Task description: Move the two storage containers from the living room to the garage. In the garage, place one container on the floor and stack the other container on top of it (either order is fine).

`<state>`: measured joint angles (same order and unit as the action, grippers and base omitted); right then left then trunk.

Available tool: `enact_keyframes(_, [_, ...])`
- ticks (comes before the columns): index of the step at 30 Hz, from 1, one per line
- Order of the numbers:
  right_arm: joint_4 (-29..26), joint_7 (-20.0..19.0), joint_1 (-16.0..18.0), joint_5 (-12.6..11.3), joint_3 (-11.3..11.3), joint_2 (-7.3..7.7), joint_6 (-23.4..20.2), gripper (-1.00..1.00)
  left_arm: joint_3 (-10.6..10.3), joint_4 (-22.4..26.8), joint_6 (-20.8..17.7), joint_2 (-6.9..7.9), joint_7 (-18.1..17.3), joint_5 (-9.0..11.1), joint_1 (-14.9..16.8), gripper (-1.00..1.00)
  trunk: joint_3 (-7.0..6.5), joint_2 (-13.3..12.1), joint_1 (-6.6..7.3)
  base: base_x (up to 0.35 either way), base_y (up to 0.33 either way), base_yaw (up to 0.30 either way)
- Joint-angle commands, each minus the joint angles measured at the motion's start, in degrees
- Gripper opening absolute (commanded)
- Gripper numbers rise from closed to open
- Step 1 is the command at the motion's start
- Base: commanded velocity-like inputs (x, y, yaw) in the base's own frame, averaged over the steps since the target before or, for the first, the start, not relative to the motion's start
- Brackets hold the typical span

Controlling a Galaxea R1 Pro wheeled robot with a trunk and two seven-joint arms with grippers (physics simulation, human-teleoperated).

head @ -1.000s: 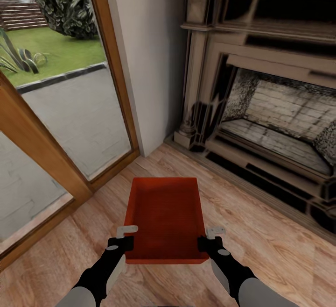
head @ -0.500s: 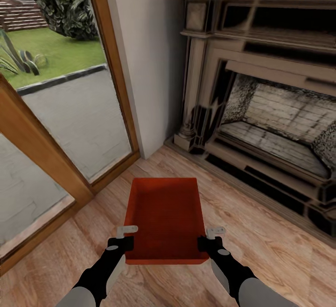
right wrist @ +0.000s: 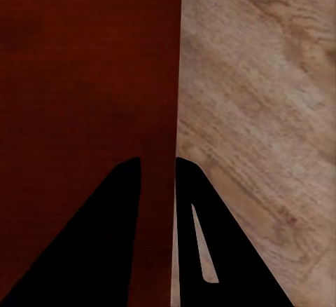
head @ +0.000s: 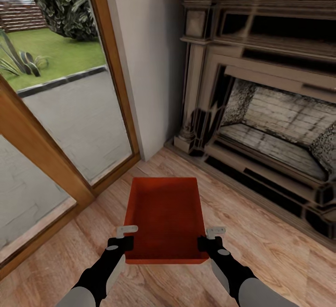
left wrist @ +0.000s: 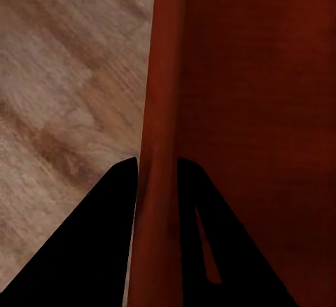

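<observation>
One red-orange open-top storage container hangs in front of me above the living room's light wood-plank floor. My left gripper is shut on its left wall, one dark finger on each side of the wall. On the opposite side, my right gripper is shut on the right wall in the same way. The bin looks empty. The second container is out of view.
A dark fireplace with a pale brick firebox stands at the right. A pale wall pier rises straight ahead. Wood-framed glass doors at the left look out on paving and lawn.
The scene has slid slightly in the head view, so the camera has moved. The container and both grippers keep the same place in front of me.
</observation>
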<state>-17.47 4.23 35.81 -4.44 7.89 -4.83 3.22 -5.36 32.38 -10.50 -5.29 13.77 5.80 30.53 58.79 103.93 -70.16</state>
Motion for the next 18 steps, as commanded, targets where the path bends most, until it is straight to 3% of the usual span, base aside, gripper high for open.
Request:
enact_keyframes(1, [0.33, 0.58, -0.01, -0.75, 0.37, 0.05, 0.26, -1.00, 0.00, 0.39, -0.40, 0.11, 0.91, -0.88, 0.05, -1.00, -0.15, -0.40, 0.23, 0.000, 0.000, 0.000])
enact_keyframes(18, [0.33, 0.57, 0.00, -0.73, 0.37, -0.01, -0.05, -1.00, 0.00, 0.67, -0.36, 0.10, 0.91, -0.88, 0.05, -1.00, -3.20, -7.22, 3.96, 0.000, 0.000, 0.000])
